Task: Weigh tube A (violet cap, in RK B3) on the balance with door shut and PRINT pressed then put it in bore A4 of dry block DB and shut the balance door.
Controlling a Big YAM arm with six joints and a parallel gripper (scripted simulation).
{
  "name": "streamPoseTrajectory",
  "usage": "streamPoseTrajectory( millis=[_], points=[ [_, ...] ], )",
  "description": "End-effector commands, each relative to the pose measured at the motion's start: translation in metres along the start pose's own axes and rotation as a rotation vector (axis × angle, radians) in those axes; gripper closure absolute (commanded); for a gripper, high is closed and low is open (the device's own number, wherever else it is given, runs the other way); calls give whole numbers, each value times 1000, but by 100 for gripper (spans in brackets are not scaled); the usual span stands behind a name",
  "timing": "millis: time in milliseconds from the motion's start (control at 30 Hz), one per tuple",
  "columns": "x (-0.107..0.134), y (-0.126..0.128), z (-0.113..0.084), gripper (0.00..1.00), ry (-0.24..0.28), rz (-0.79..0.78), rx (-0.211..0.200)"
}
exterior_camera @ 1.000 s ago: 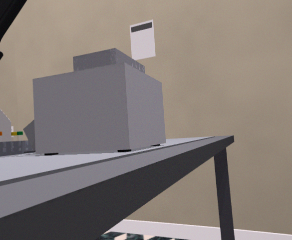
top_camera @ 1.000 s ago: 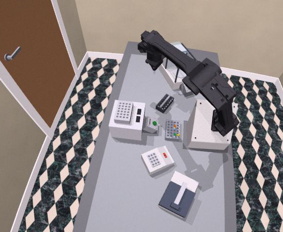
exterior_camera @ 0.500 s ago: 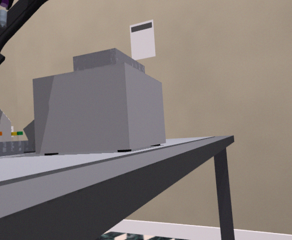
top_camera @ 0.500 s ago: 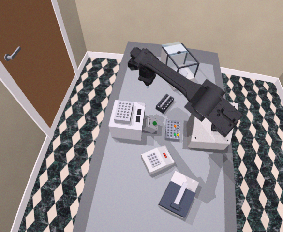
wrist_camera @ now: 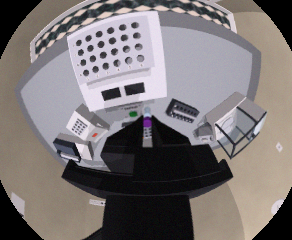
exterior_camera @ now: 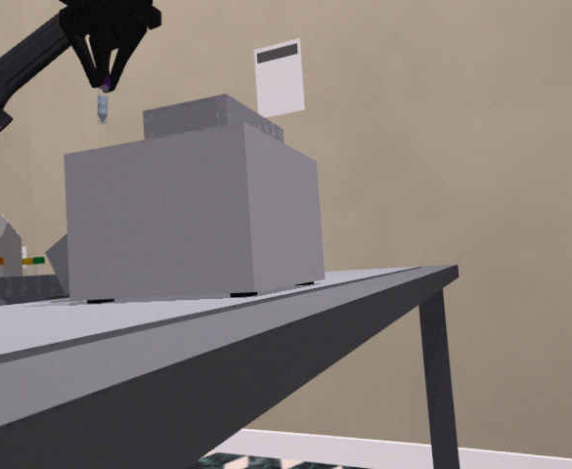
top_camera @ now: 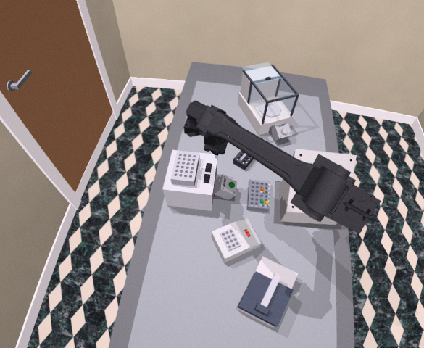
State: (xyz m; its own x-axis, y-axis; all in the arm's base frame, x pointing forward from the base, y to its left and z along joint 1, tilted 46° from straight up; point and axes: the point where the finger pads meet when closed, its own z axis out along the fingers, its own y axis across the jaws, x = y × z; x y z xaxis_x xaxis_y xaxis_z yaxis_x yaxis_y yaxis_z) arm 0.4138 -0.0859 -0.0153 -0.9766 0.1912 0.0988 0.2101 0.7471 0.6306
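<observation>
Exterior view | tube A (top_camera: 216, 156) (exterior_camera: 102, 105) (wrist_camera: 147, 121) | long axis upright | violet cap up, tip down

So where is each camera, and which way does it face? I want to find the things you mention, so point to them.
Top: high up, slanting down over the grey bench (top_camera: 177, 270) (exterior_camera: 376, 292) (wrist_camera: 206, 60); black arm (top_camera: 259, 148) (exterior_camera: 22, 58) visible.
Exterior: low by the bench's edge, facing a wall; part of the arm and gripper (top_camera: 216, 152) (exterior_camera: 105, 85) (wrist_camera: 147, 118).
Wrist: behind the gripper, facing down past its fingers.
Exterior and wrist share the violet-capped clear tube (exterior_camera: 102, 105) (wrist_camera: 147, 122).

Behind the tube rack (top_camera: 259, 207) (exterior_camera: 33, 287) (wrist_camera: 127, 123) lies the mixer (top_camera: 189, 198) (exterior_camera: 159, 217) (wrist_camera: 158, 65), with dry block (top_camera: 240, 239) (wrist_camera: 88, 125) and spectrophotometer (top_camera: 249, 296) (wrist_camera: 68, 149) left, magnet block (top_camera: 243, 161) (wrist_camera: 182, 111) and balance (top_camera: 256, 119) (wrist_camera: 225, 120) right.
</observation>
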Motion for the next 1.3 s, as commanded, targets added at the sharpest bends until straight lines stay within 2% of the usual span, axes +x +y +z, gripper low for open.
streamPoseTrajectory(
  millis=[0,133,200,267,367,667,700,767,900,933,1067,1100,1167,1200,1233,1267],
  points=[
    [-5,30,-3,91,-30,-91,7],
    [6,61,6,91,-25,-150,-8],
    [6,61,6,91,-25,-150,-8],
    [13,76,10,91,-20,-226,-24],
    [23,98,17,91,-20,-205,-26],
    [56,164,31,91,-22,-479,-61],
    [60,171,32,91,-21,-457,-61],
    [60,171,32,91,-21,-457,-61],
    [80,198,38,91,-21,-605,-87],
    [85,204,40,91,-20,-590,-88],
    [107,228,45,91,-19,-730,-119],
    [113,234,46,91,-17,-708,-117],
    [114,235,47,91,-17,-708,-115],
    [98,241,34,91,-57,-716,-111],
    [94,239,30,91,-69,-710,-109],
    [97,229,40,91,-39,-683,-110]
  ],
)
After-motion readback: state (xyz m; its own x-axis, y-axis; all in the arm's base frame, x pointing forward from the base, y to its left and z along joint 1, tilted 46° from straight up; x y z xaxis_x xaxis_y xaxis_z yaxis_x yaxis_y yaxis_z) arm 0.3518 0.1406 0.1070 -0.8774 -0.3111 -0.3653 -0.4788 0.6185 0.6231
